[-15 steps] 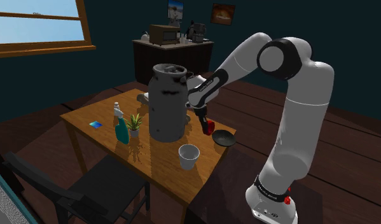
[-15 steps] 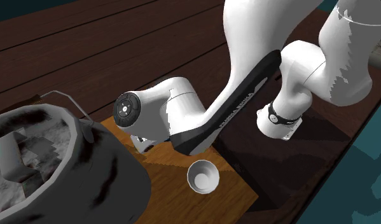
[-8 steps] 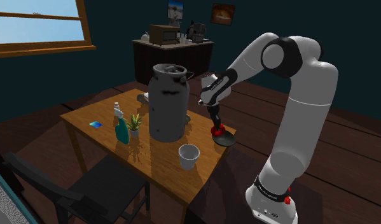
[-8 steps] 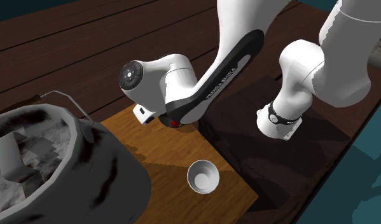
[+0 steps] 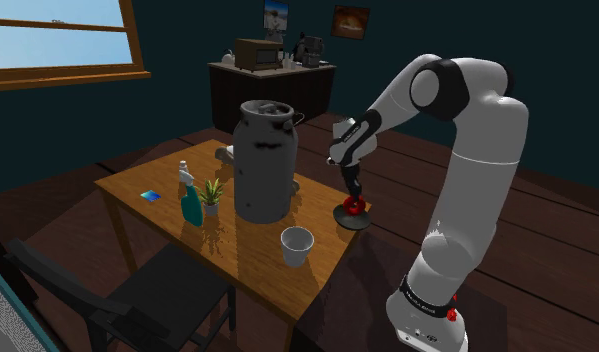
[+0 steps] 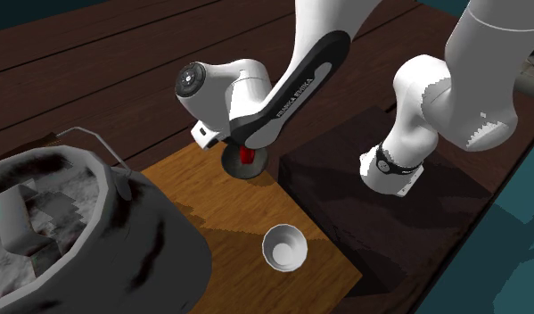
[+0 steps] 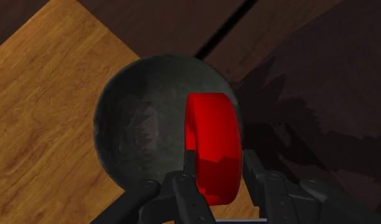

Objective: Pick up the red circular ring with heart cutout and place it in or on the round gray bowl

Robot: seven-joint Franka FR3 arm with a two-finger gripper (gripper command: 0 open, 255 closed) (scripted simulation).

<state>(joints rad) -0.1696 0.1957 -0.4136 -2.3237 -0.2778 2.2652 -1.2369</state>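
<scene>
**One red ring clasped edge-on over the bowl**

My gripper (image 7: 217, 181) is closed partway on the red ring (image 7: 211, 146), one finger (image 7: 189, 168) pressed against each flat face. The ring hangs directly over the dark grey bowl (image 7: 144, 133), which sits at the table's (image 5: 137, 182) corner nearest my stand. In the shoulder view the ring (image 5: 355, 207) is just above the bowl (image 5: 352, 220), and I cannot tell whether they touch.

Nothing stands between ring and bowl. A tall dark can (image 5: 265, 160) rises near the table's middle, close beside my forearm. A white cup (image 5: 297, 244) stands near the table's front edge, apart from the bowl. Farther off are a teal spray bottle (image 5: 190, 197), a small potted plant (image 5: 212, 192) and a blue card (image 5: 151, 195).

From my wrist the ring shows only its rim, so its cutout is hidden. In the second exterior view my wrist covers only the upper edge of the bowl (image 6: 249, 169), with just a sliver of red (image 6: 247, 155) showing, and the can (image 6: 78, 241) is cut off by the frame.
</scene>
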